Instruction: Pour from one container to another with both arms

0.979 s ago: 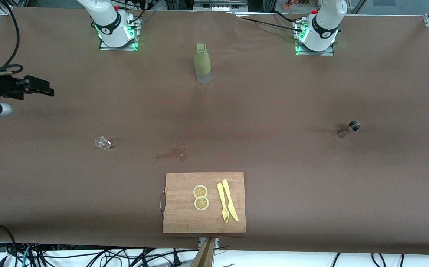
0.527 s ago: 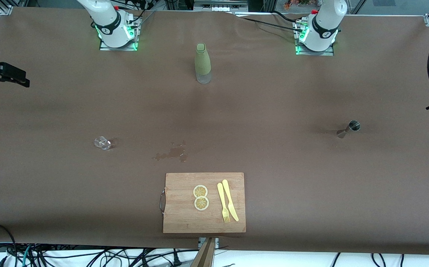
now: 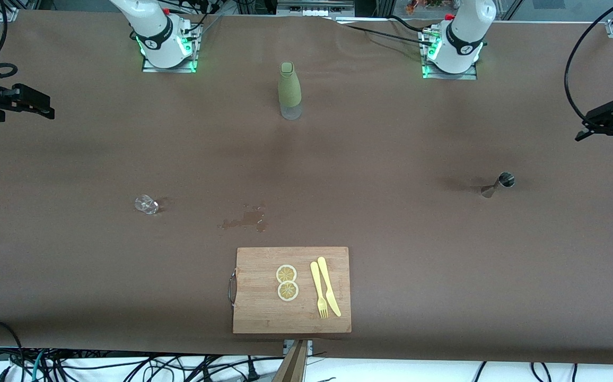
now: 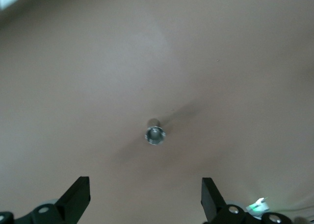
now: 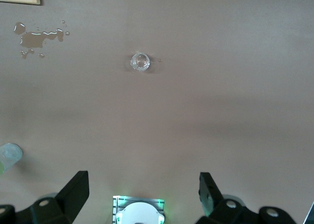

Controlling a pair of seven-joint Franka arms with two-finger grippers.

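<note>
The steel jigger (image 3: 500, 184) stands on the brown table toward the left arm's end; the left wrist view shows its round rim from above (image 4: 155, 134). The clear glass cup (image 3: 146, 204) stands toward the right arm's end and shows in the right wrist view (image 5: 140, 62). My left gripper (image 3: 598, 153) hangs open, high over the table's end beside the jigger, with nothing between its fingers (image 4: 145, 185). My right gripper (image 3: 41, 106) is open and empty too (image 5: 142, 180), high over the other end of the table, well away from the cup.
An olive-green bottle (image 3: 289, 90) stands between the arm bases. A wet spill (image 3: 245, 219) lies between the cup and a wooden cutting board (image 3: 259, 310), which carries lemon slices (image 3: 287, 281) and a yellow fork and knife (image 3: 325, 286).
The left gripper has come into view over its end of the table. The right gripper drew back to the table's end, then eased inward. Jigger and cup have not moved.
</note>
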